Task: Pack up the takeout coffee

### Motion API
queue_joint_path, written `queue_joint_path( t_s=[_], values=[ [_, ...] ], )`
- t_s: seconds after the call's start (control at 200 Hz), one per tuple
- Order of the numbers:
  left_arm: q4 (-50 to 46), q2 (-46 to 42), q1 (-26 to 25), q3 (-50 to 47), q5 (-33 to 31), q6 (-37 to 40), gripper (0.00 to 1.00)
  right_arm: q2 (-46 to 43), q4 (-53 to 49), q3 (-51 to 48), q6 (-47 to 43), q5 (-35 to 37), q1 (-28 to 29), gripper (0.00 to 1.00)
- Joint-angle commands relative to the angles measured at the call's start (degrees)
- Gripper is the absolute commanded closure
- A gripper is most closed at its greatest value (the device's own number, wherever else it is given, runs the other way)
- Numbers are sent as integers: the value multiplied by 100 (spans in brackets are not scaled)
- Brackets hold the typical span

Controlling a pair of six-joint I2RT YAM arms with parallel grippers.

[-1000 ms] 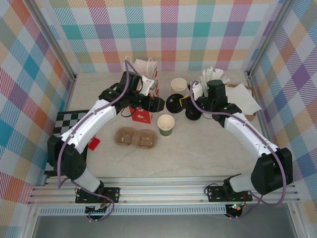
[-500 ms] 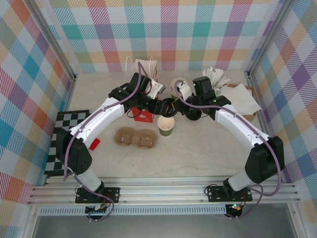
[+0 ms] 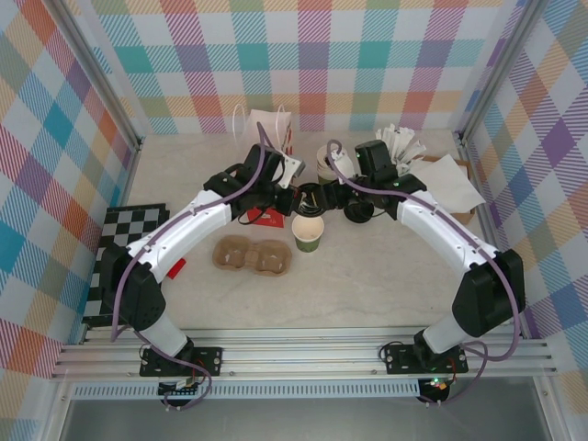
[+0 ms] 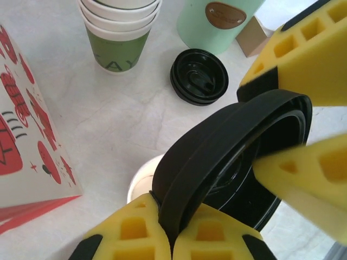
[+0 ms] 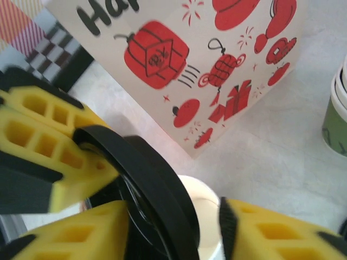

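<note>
The takeout coffee cup, cream above and green below, stands lidless on the table; its cream rim shows under the lid. A round black lid hangs tilted on edge above it. My left gripper is shut on that lid's rim. My right gripper faces it from the other side, jaws open around the lid, with a gap to one finger.
A white paper bag with red prints stands behind the left gripper. A brown two-cup carrier lies left of the cup. The stack of lidless cups, spare black lids and a mint-green pot stand at the back.
The two grippers came together over the cup. My left gripper shut on the lid's rim and my right gripper opened its jaws off the lid.
</note>
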Motion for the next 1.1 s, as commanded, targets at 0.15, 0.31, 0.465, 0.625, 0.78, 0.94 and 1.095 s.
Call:
queue_joint_path(
  t_s=[0.15, 0.31, 0.465, 0.625, 0.78, 0.94, 1.095],
  values=[
    [305, -203, -7, -41, 9, -1031, 100, -711, 1968, -1215, 1790, 308, 77, 38],
    [618, -298, -7, -178, 265, -1511, 100, -801, 2614, -1697, 2002, 676, 149, 43],
    [718, -370, -7, -296, 260, -1605, 100, -719, 2901, -1749, 2010, 850, 240, 63],
    [746, -354, -7, -332, 340, -1567, 100, -791, 3173, -1855, 1885, 861, 264, 86],
    [799, -583, 15, -369, 643, -1429, 86, -1014, 3094, -1834, 921, 1009, 268, 100],
    [902, -1464, 383, -895, 1320, -1189, 46, -1349, 3099, -1676, -1097, 1268, 267, 100],
    [489, -2151, 1079, -1007, 1553, -1421, 19, -1637, 3635, -1700, -3658, 616, 276, 100]
  ],
)
